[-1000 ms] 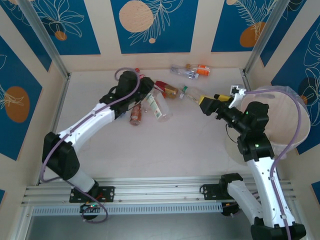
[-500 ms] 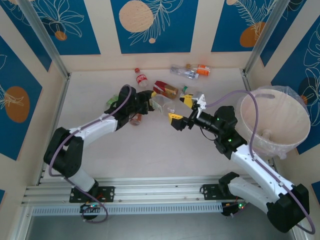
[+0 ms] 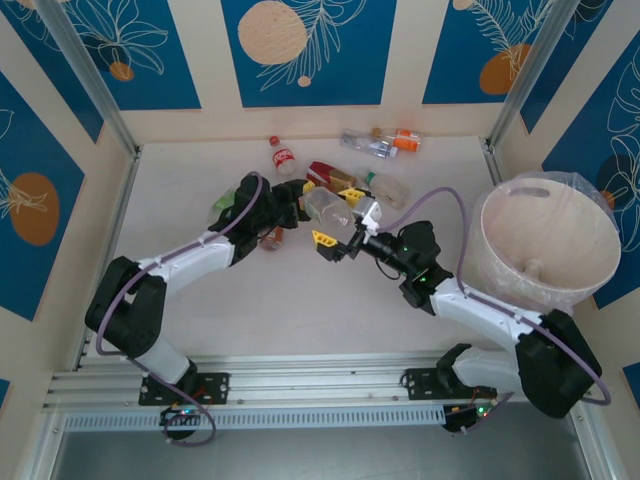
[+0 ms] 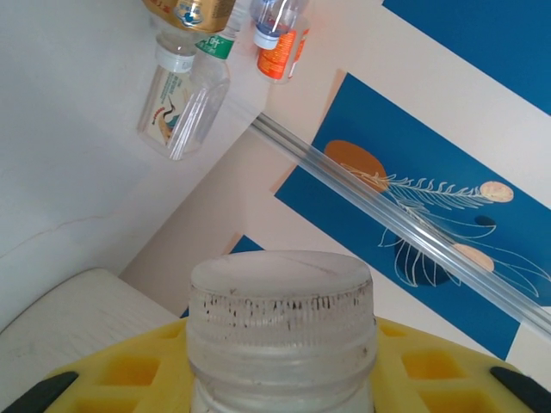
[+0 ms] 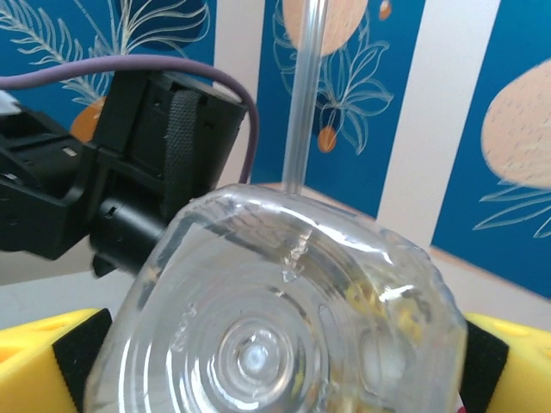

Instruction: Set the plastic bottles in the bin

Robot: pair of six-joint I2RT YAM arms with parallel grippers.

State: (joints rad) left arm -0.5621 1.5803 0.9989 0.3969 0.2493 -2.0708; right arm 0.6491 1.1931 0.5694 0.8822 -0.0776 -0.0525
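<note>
— Bottle (image 3: 327, 205) mid-table, bin (image 3: 560, 235) at three o'clock! Left gripper (image 3: 305, 195), arm stretched from eight o'clock, clamped at its cap (image 4: 281, 318).
— Right gripper (image 3: 337, 218) in from four o'clock, fingers (image 5: 52, 344) straddling the base (image 5: 258, 344); squeeze unclear.

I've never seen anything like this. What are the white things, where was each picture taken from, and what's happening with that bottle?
The white jointed things are two robot arms bolted to a table. One picture looks down from above. The other two come from small cameras on the arms' wrists, looking along their yellow fingers. Each arm ends in a pincer. The left pincer grips a clear bottle near its white cap. The right pincer sits around the bottle's base, though I cannot tell whether it is squeezing. More plastic bottles lie on the table, and the big pale bin stands at the right.
</note>
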